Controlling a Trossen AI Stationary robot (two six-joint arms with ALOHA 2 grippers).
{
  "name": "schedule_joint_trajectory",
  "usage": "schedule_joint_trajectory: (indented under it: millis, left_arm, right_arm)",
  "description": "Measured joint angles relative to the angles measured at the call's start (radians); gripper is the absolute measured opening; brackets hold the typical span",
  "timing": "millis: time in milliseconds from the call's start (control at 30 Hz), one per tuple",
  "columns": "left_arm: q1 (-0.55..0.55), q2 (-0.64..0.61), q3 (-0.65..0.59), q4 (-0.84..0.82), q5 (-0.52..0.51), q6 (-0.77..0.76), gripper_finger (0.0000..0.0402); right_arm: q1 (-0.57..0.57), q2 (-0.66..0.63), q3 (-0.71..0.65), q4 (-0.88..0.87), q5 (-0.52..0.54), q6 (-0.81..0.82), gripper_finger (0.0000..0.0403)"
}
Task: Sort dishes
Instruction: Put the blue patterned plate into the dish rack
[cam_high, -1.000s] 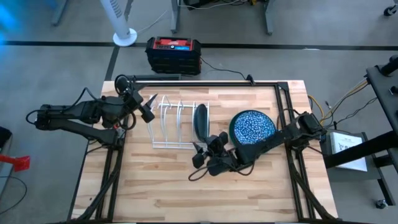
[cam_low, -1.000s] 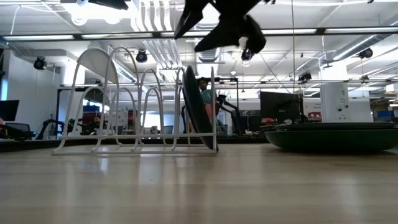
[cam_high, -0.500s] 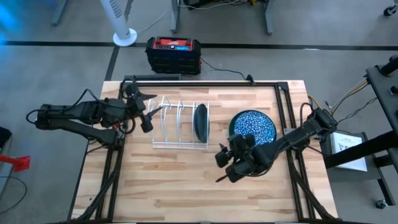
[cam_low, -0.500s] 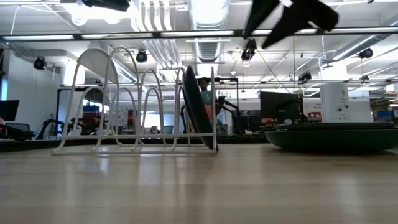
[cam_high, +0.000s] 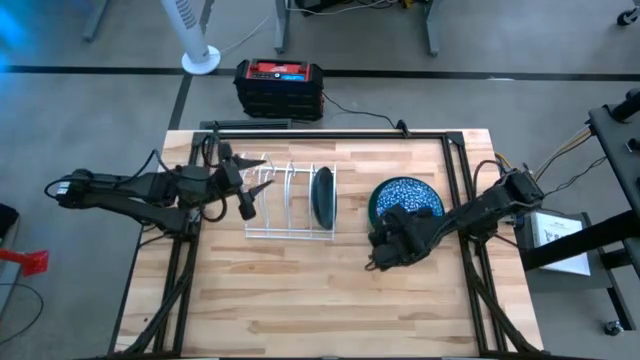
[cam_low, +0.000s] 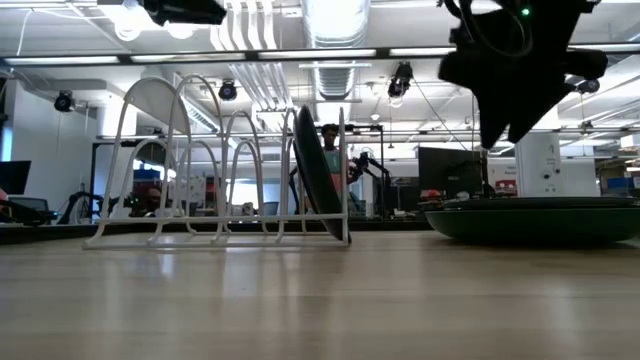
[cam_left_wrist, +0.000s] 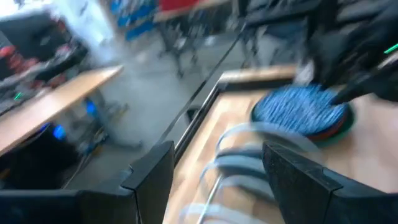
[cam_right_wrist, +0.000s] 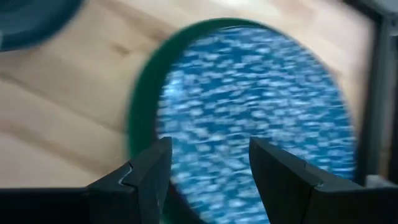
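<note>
Wooden table holds a wire rack, one dark plate upright inside. Beside the rack, the right gripper, jaws spread, hovers over stacked plates, likely to lift one. Left gripper, spread, waits beside the rack.

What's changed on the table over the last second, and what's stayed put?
The right tool, open and empty, swung from in front of the white rack across to the near edge of the blue speckled plate topping the stack. The left tool, also open, drifted closer to the rack's left end. The dark plate standing in the rack and the stack have not moved.
</note>
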Motion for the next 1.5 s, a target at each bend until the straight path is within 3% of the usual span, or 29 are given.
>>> schedule_joint_trajectory:
  millis: [200,467,633,767,933,1200,1500]
  left_arm:
    - [0.000,0.057,-0.008,0.252,0.063,0.045,0.0232]
    - [0.019,0.308,0.091,0.305,0.062,0.056,0.0232]
    - [0.053,0.469,0.178,0.303,-0.069,0.113,0.0232]
    - [0.069,0.558,0.232,0.302,-0.095,0.116,0.0232]
    - [0.069,0.619,0.283,0.306,-0.095,0.097,0.0232]
    - [0.067,0.614,0.331,0.206,-0.103,0.021,0.0232]
    - [0.067,0.600,0.331,0.192,-0.103,-0.040,0.0232]
  right_arm:
    - [-0.050,-0.218,-0.127,-0.073,0.018,-0.054,0.0196]
    - [-0.076,-0.606,-0.381,0.184,0.000,-0.177,0.0193]
    - [-0.076,-0.722,-0.481,0.238,-0.003,-0.111,0.0190]
    - [-0.075,-0.729,-0.500,0.243,-0.019,-0.120,0.0190]
    - [-0.074,-0.671,-0.502,0.350,-0.103,-0.325,0.0189]
    - [-0.072,-0.504,-0.503,0.494,-0.229,-0.681,0.0190]
    - [-0.073,-0.400,-0.503,0.546,-0.277,-0.830,0.0190]
